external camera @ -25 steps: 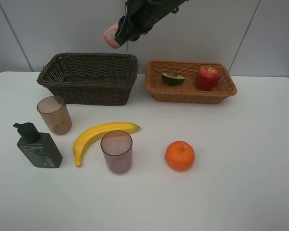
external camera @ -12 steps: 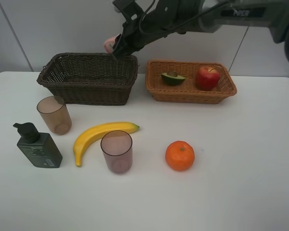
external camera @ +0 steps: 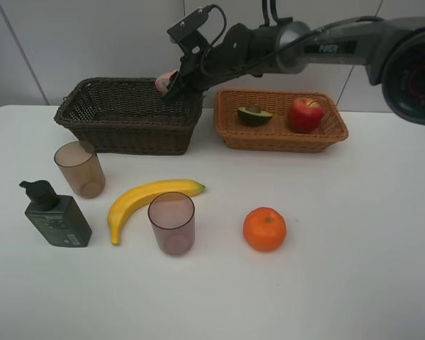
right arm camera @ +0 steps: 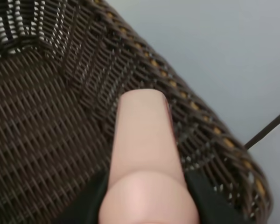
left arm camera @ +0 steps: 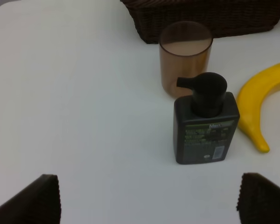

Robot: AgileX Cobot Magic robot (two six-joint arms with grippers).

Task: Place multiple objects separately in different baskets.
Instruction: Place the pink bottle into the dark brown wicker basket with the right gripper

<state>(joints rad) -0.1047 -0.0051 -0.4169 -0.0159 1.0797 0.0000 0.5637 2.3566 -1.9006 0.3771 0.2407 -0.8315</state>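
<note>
Exterior high view: bright, even, diffuse light from above. The white table (external camera: 354, 248) is close to overexposed; the orange (external camera: 264, 229) and banana (external camera: 150, 200) cast short, soft-edged shadows. A small highlight sits on the red apple (external camera: 306, 113). The arm segment (external camera: 411, 64) nearest the lens is blurred.

Left wrist view: evenly lit, with the dark green pump bottle (left arm camera: 205, 126) sharp and its label partly legible. The left gripper (left arm camera: 144, 203) shows dark, soft fingertips (left arm camera: 32, 200) at the frame's corners.

Right wrist view: dimmer. The pink bottle (right arm camera: 147, 163) is out of focus, while the weave of the dark brown basket (right arm camera: 46, 140) is sharper.
</note>
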